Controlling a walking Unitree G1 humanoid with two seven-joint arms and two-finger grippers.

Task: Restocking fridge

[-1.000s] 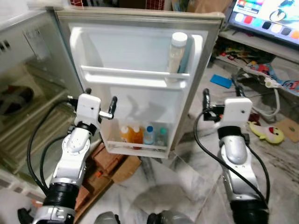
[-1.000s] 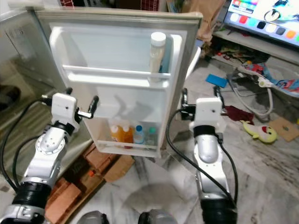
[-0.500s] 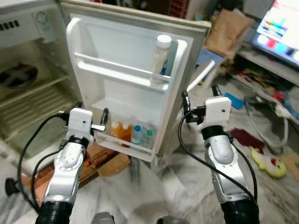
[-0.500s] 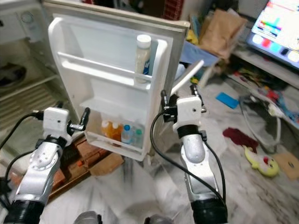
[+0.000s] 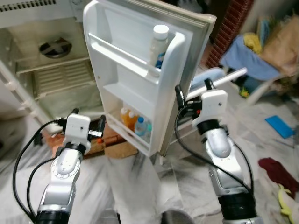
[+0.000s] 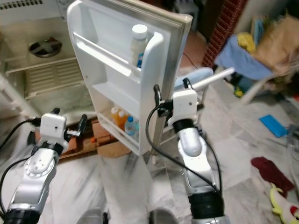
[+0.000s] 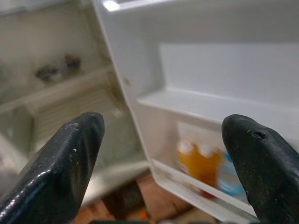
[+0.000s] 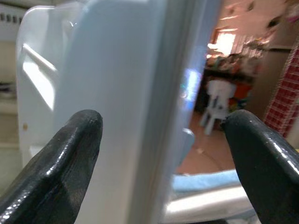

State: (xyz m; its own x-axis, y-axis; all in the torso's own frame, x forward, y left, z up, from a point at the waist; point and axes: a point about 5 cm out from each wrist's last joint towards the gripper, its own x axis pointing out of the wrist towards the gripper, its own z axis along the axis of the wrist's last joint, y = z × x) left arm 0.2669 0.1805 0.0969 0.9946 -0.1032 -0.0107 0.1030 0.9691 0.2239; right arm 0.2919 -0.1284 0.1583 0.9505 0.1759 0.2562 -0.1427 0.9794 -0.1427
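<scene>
The small white fridge stands open, its door (image 5: 140, 79) swung out toward me. A tall white-capped bottle (image 5: 158, 45) stands in the door's upper shelf. Orange bottles (image 5: 126, 117) and a small blue-labelled bottle (image 5: 143, 129) sit in the bottom door shelf. My left gripper (image 5: 88, 119) is open and empty, held low in front of the door's inner side, facing the orange bottles (image 7: 198, 161). My right gripper (image 5: 193, 90) is open at the door's free edge (image 8: 149, 93), which appears between its fingers; contact cannot be made out.
The fridge cabinet (image 5: 56, 79) with wire shelves lies to the left. Bricks and cardboard (image 5: 117, 148) sit under the door. A white chair with blue cloth (image 5: 247, 60) and a brick pillar (image 5: 229, 28) are at right. A blue item (image 5: 280, 126) and red cloth (image 5: 280, 170) lie on the marble floor.
The whole view has swung, so the door now is seen at a slant. My right gripper has come up to the door's free edge. Both grippers stay open and empty.
</scene>
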